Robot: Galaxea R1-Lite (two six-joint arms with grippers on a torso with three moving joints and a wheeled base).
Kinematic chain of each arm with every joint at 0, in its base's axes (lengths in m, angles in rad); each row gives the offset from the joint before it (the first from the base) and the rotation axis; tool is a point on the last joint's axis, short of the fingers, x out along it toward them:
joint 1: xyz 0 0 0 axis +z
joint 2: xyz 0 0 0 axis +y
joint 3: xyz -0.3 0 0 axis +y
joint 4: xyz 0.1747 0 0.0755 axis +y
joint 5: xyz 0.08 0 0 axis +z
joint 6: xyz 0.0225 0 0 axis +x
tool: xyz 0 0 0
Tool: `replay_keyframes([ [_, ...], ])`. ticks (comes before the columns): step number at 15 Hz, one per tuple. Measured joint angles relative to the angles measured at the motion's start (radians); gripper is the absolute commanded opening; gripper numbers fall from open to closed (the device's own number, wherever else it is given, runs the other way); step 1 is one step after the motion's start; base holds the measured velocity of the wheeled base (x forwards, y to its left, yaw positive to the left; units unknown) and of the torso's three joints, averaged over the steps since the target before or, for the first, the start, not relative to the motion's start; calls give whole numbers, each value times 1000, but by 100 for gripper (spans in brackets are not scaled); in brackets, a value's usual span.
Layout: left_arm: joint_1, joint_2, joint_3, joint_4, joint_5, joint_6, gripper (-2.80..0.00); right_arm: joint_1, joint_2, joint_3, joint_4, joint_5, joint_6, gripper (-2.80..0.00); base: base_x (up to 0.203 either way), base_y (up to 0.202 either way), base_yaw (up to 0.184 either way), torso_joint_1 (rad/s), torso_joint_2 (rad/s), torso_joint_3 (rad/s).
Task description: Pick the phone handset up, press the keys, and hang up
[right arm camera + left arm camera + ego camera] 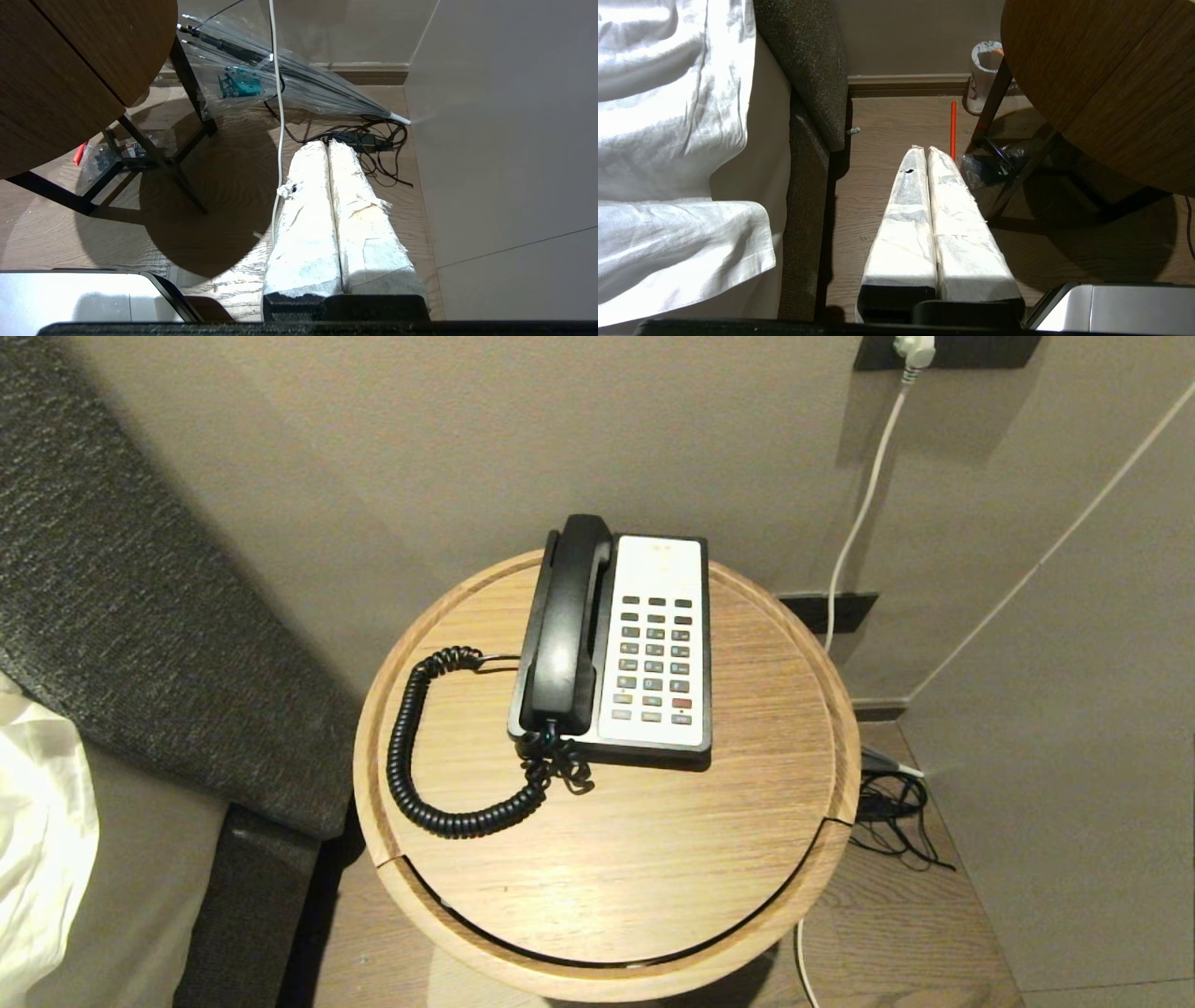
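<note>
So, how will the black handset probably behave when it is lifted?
The phone handset looks rigid and glossy, so possibly slippery. Its coiled cord will likely stretch and pull back gently. The rounded ends may let it rock if laid on the table.

phone handset (563,621): 1 | phone base (658,644): 1 | round table (653,859): 1 | coiled cord (420,756): 1

Phone base (653,644) on round table (653,859)

Left gripper (928,150): seen at lower centre of its wrist view, wrapped fingers pressed together, nothing held.
Right gripper (328,143): seen at lower centre, fingers likewise pressed together, nothing held.
</note>
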Motion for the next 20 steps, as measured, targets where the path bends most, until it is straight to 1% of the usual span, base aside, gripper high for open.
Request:
replay_keyframes([
  [4, -1, 0, -4, 10, -11, 23, -280, 0, 0, 0, 0, 0, 0, -280, 0, 0, 0, 0, 0, 0],
  [6, -2, 0, -5, 9, -13, 24, -280, 0, 0, 0, 0, 0, 0, -280, 0, 0, 0, 0, 0, 0],
  [9, -2, 0, 0, -5, -4, 7, -280, 0, 0, 0, 0, 0, 0, -280, 0, 0, 0, 0, 0, 0],
  [14, -2, 0, 0, -5, -6, 8, -280, 0, 1, 0, 0, 0, 0, -280, 0, 0, 0, 0, 0, 0],
  [16, -2, 0, 0, -6, -8, -3, -280, 0, 1, 0, 0, 0, 0, -280, 0, 0, 0, 0, 1, 17],
  [18, -2, 0, 7, -32, -6, -21, -280, 0, 1, 0, 0, 0, 0, -280, 0, 0, 0, 3, 6, 138],
  [20, -2, 0, 12, -40, -5, -27, -280, 0, 1, 0, 0, 0, 0, -280, 0, 0, 0, 5, 7, 198],
])
